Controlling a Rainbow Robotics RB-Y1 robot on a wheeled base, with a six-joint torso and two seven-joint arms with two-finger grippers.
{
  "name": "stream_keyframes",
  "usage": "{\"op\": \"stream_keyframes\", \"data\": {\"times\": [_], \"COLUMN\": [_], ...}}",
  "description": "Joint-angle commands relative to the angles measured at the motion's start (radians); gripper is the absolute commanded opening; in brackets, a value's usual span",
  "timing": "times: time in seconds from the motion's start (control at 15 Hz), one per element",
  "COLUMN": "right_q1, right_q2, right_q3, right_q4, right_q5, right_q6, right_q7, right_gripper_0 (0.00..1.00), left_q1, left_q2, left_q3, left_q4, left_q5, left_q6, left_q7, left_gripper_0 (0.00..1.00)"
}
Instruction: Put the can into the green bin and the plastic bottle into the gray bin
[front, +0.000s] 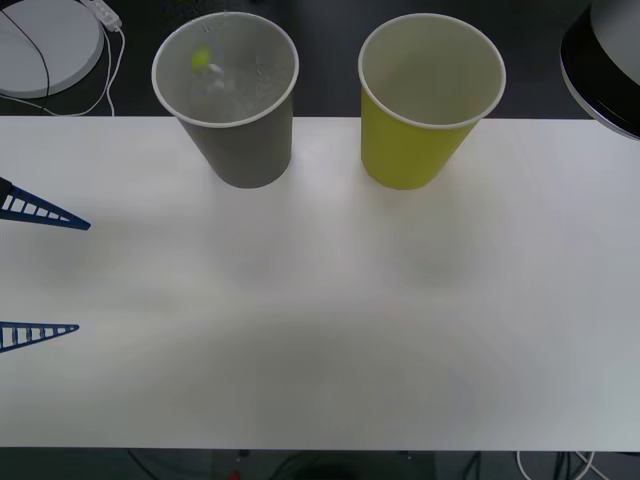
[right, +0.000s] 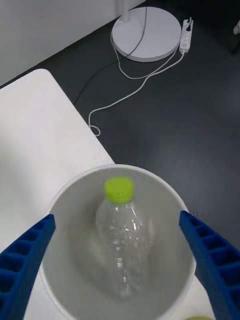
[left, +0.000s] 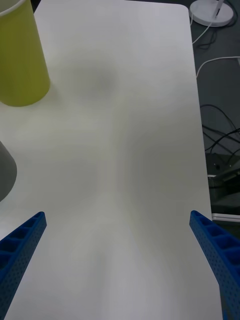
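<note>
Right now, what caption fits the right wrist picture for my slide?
Open right gripper above the gray bin, with the plastic bottle inside.

Front view cuts off the left gripper (front: 45, 275) at the left edge, just 2 blue fingertips showing. Bottle (front: 212, 70) inside the gray bin (front: 245, 150) is a blur, only its green cap clear.

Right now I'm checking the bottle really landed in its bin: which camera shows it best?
The right wrist view: it looks straight down into the gray bin at the plastic bottle, showing cap and ribbed body. The front view gives just a faint glimpse of it inside the bin. The left wrist view catches a sliver of that bin's wall.
</note>
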Motion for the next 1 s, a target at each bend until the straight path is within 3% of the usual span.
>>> {"op": "stream_keyframes", "data": {"times": [0.07, 0.53, 0.67, 1.0], "right_q1": [0.0, 0.019, 0.051, 0.148], "right_q2": [-0.002, -0.037, -0.06, -0.216], "right_q3": [0.001, -0.002, -0.04, -0.071], "right_q4": [0.006, -0.003, -0.014, -0.247], "right_q5": [-0.006, -0.029, -0.046, -0.086], "right_q6": [0.007, 0.011, 0.008, 0.007], "right_q7": [0.0, 0.028, 0.069, 0.077], "right_gripper_0": [1.0, 1.0, 1.0, 1.0], "left_q1": [0.0, 0.0, 0.0, 0.0], "left_q2": [0.0, 0.0, 0.0, 0.0], "left_q3": [0.0, 0.0, 0.0, 0.0], "left_q4": [0.0, 0.0, 0.0, 0.0], "left_q5": [0.0, 0.0, 0.0, 0.0], "left_q6": [0.0, 0.0, 0.0, 0.0], "left_q7": [0.0, 0.0, 0.0, 0.0], "left_gripper_0": [1.0, 1.0, 1.0, 1.0]}}
